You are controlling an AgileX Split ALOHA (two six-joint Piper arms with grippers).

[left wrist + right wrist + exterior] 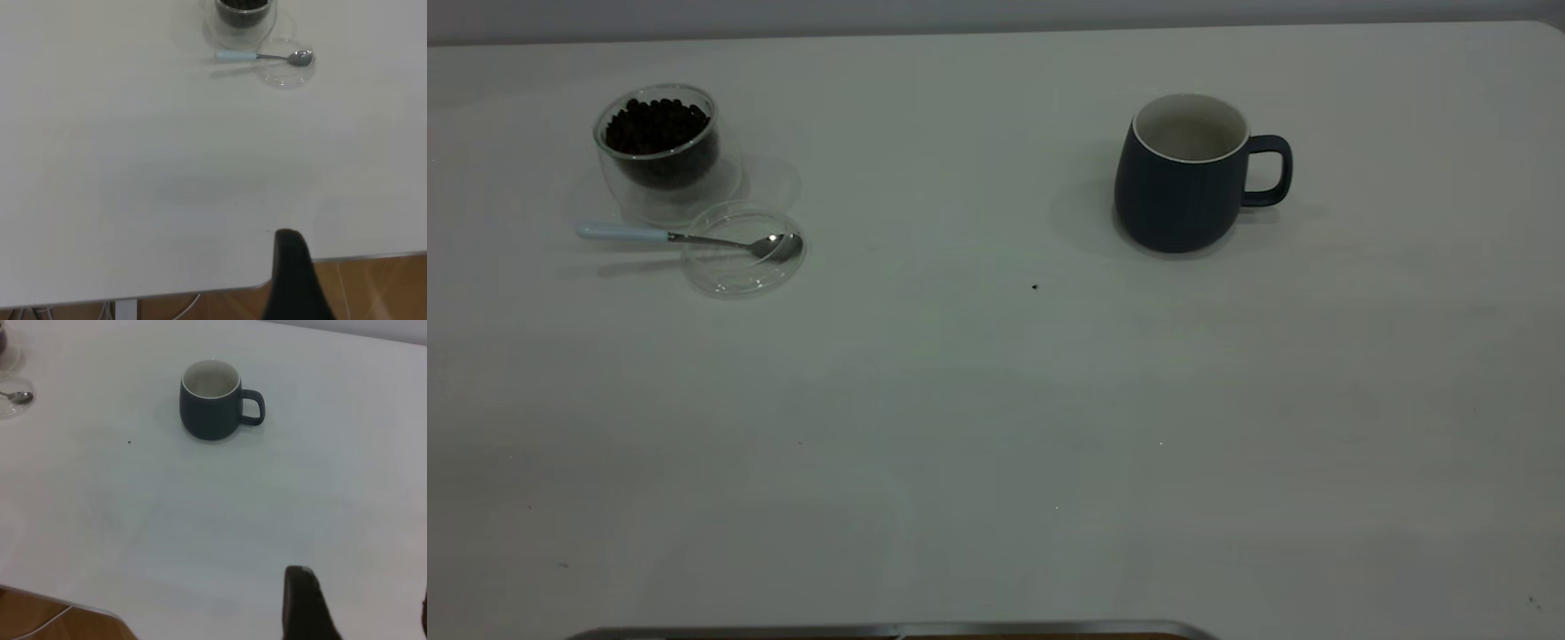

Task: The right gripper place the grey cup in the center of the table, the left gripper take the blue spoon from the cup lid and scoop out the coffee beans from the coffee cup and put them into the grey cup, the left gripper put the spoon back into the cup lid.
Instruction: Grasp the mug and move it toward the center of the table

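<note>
Exterior view: neither arm appears over the table (978,427). The grey cup (1183,178) stands upright right of centre toward the far side, handle pointing to that view's right, white inside showing and no beans visible in it. The coffee cup (660,147) stands upright at far left, filled with coffee beans (656,127). Just in front of it, touching or nearly touching its base, lies the cup lid (743,249), flat on the table. The blue spoon (694,237) lies across the lid: metal bowl resting inside the lid near its right rim, pale handle sticking out over the left rim onto the table side. One small dark speck (1035,286) sits on the bare surface between lid and grey cup, nearer the cup. Left wrist view: the left gripper (293,273) shows only as one dark finger near the table's front edge, well apart from the spoon, lid and coffee cup, which lie far across the surface; it holds nothing, but whether its jaws are spread or together I cannot tell. Right wrist view: the right gripper (360,603) shows one dark finger and a sliver of the other at the frame edge with a wide gap between them, so the jaws stand apart, empty. The grey cup is well apart from it, across bare tabletop, untouched.
</note>
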